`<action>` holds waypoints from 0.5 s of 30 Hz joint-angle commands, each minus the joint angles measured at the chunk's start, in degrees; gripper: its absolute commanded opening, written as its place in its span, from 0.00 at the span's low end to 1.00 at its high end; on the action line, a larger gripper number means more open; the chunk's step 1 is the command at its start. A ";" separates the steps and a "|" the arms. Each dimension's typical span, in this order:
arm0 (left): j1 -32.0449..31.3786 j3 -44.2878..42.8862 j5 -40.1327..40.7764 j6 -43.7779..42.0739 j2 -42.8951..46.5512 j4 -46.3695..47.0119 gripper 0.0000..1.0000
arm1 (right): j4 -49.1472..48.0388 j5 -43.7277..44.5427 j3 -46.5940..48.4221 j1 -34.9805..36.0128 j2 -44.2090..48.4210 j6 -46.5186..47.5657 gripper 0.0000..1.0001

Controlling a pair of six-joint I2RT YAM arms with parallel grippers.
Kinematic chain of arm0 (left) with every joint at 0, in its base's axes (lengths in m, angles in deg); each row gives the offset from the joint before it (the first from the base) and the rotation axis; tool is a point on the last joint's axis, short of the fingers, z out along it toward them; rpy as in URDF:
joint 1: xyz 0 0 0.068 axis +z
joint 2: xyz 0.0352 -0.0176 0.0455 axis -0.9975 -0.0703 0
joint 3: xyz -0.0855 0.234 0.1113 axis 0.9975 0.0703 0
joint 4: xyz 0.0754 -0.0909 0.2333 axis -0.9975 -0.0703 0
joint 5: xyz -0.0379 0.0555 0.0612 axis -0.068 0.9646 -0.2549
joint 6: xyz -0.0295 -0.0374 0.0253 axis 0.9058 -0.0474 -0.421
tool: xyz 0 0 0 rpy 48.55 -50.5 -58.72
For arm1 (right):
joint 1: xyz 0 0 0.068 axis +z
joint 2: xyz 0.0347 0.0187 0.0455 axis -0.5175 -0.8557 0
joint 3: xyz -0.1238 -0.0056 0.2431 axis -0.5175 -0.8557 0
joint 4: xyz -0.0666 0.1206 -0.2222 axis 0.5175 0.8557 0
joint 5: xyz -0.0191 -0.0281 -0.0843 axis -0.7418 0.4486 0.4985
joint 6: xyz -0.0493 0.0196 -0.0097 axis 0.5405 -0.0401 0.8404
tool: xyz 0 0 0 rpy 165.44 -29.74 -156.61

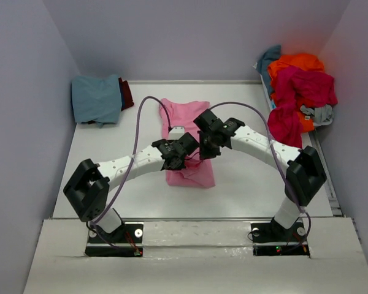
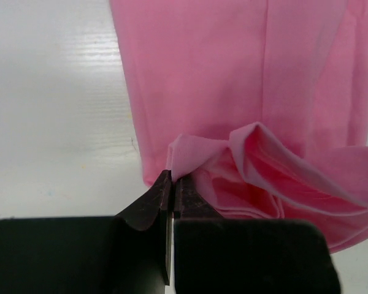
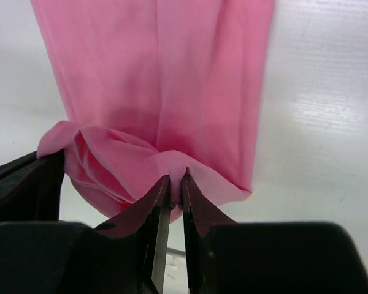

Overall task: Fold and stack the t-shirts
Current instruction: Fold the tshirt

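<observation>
Tightly pinched, the left gripper and right gripper each clamp a bunched fold of the pink t-shirt, which lies lengthwise mid-table. A folded teal-blue t-shirt sits far left; a heap of t-shirts — orange, crimson — far right.

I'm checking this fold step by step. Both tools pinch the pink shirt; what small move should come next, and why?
Probably carry the pinched edge away from the bases, over the flat part. The left tool and right tool are each shut on the pink shirt's near edge, which is bunched and raised, while the rest lies flat beyond them.
</observation>
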 commanded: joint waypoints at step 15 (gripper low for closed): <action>10.39 -10.64 0.07 -9.19 -7.26 5.08 0.05 | -1.19 0.02 14.87 -8.66 -10.43 6.30 0.19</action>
